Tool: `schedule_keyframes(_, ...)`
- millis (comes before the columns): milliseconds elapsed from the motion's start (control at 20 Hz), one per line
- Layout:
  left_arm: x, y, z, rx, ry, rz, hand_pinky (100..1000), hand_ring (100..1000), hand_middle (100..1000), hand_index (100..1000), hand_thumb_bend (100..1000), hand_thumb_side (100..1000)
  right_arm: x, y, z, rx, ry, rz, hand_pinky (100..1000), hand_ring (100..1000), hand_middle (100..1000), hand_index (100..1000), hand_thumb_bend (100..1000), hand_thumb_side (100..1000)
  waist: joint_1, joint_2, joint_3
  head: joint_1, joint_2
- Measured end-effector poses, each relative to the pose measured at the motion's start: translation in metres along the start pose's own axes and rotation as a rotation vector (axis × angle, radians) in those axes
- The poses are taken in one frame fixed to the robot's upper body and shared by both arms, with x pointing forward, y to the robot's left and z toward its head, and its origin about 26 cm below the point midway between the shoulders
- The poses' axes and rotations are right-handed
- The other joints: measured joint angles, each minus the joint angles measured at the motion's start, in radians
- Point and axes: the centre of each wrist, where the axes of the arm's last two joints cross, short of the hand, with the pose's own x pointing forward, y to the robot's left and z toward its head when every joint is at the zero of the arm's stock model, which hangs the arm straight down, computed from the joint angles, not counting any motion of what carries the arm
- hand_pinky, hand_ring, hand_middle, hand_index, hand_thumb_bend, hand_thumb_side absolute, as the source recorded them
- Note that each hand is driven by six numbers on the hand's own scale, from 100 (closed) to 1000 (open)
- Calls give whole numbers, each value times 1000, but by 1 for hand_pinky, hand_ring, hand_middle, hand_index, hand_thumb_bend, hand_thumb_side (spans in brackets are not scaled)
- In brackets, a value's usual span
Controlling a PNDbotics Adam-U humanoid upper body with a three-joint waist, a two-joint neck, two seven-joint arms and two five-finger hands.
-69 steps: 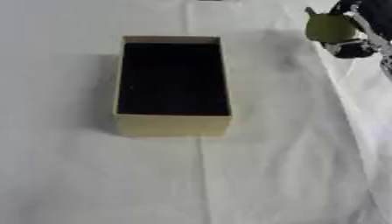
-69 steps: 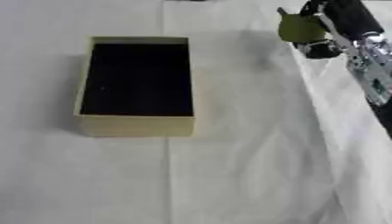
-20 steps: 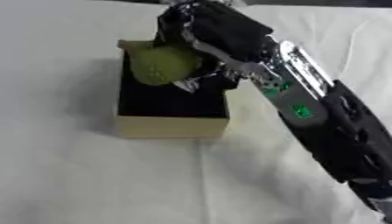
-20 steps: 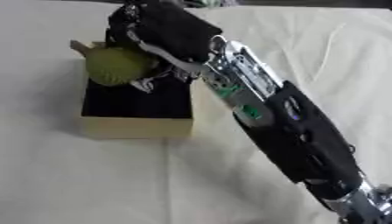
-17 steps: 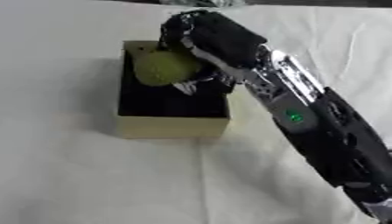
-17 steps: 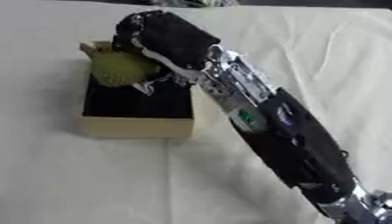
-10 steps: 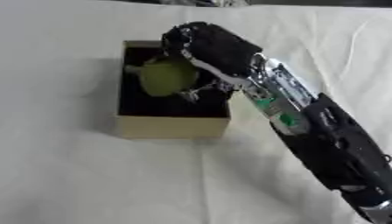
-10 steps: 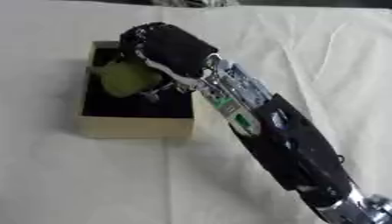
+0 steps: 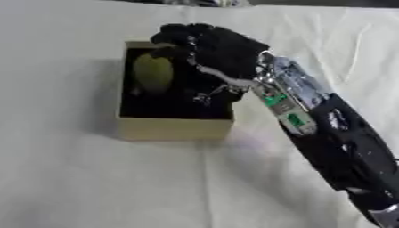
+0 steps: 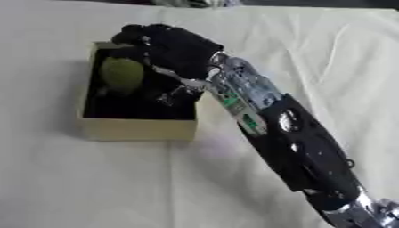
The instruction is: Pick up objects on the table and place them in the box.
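A yellow-green, pear-shaped fruit (image 9: 153, 73) sits low inside the tan cardboard box (image 9: 175, 129), against the left part of its dark interior. My right hand (image 9: 221, 50) hovers over the box's far right part, just right of the fruit and close against it. The black and silver forearm (image 9: 311, 129) runs from it down to the lower right corner. The hand's dark shape merges with the box's black inside, so its hold on the fruit is unclear. My left hand shows in neither view.
A white cloth (image 9: 93, 182) covers the table, with creases (image 10: 343, 53) on the right side. The right arm crosses the box's right wall and the cloth beside it.
The right hand carried the fruit from the far right of the table to the box and lowered it inside. Over the last half second hand and fruit have barely moved.
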Motion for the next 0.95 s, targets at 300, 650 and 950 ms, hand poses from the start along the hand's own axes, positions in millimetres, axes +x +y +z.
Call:
schedule_keyframes(300,0,0,0,1,1,0,628,624,614,744,421,446,-12,-25,16,-113,50,-88,877,993,930,932,284,100,-1,-10,-4,7,0)
schedule_keyframes(650,0,3,1,11,4,-11,629,624,614,744,420,446,-16,-54,31,-270,98,-156,866,917,769,868,100,100,7,-11,-24,19,3)
schedule_keyframes(950,0,3,1,15,5,-14,629,625,614,744,420,445,-24,-73,72,-460,219,-198,863,885,753,833,100,427,9,-11,-36,23,7)
